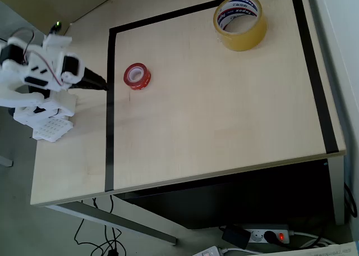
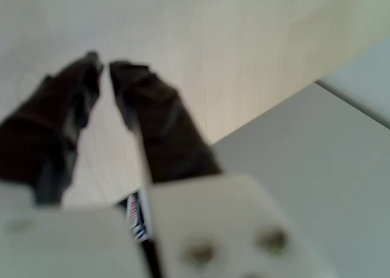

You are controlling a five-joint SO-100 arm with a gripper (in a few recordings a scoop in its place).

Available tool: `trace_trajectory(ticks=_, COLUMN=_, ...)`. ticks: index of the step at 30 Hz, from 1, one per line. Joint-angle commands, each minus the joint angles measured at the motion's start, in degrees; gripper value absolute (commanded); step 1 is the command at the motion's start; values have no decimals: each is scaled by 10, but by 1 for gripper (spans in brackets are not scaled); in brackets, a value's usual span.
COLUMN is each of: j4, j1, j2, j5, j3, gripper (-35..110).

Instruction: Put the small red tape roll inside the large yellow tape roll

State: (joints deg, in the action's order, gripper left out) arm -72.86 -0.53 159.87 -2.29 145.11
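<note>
On the pale wood bench (image 1: 213, 121), in the overhead view, the small red tape roll (image 1: 137, 76) lay flat just inside the left side of a black tape border (image 1: 110, 104) that framed the work area, its pale core ring facing up and nothing in it. The large yellow tape roll (image 1: 240, 22) sat flat well apart from it, near the far right corner of the frame, close to the top border line; its white printed core was visible and the hole was bare bench, nothing inside. The white arm (image 1: 33, 76) sat at the left edge of the bench, outside the border, with the dark pincer (image 1: 100, 83) pointing right toward the red roll, near it but not touching. In the wrist view the pincer (image 2: 102, 67) was blurry, two dark fingers (image 2: 152, 119) with tips near each other and a narrow gap between them, holding nothing, so nearly closed and empty. Bench wood was behind the fingers, with a grey surface past the bench edge at right. Below the bench, in the overhead view, a power strip (image 1: 263, 234) with a lit red switch and cables lay on the floor.
</note>
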Motion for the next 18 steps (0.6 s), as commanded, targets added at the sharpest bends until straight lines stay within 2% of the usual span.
trace_trajectory(ticks=1, j4=-62, j1=11, j2=-200, j5=47, j3=-223, gripper=0)
trace_trajectory(ticks=4, j4=-105, j1=31, j2=-263, j5=117, j3=-290, gripper=0)
trace_trajectory(ticks=7, j4=-140, j1=66, j2=-293, j5=279, j3=-301, gripper=4)
trace_trajectory(ticks=8, j4=-144, j1=75, j2=-296, j5=301, j3=-294, gripper=7)
trace_trajectory(ticks=18, j4=-130, j1=120, j2=-394, j5=366, j3=-227, gripper=24)
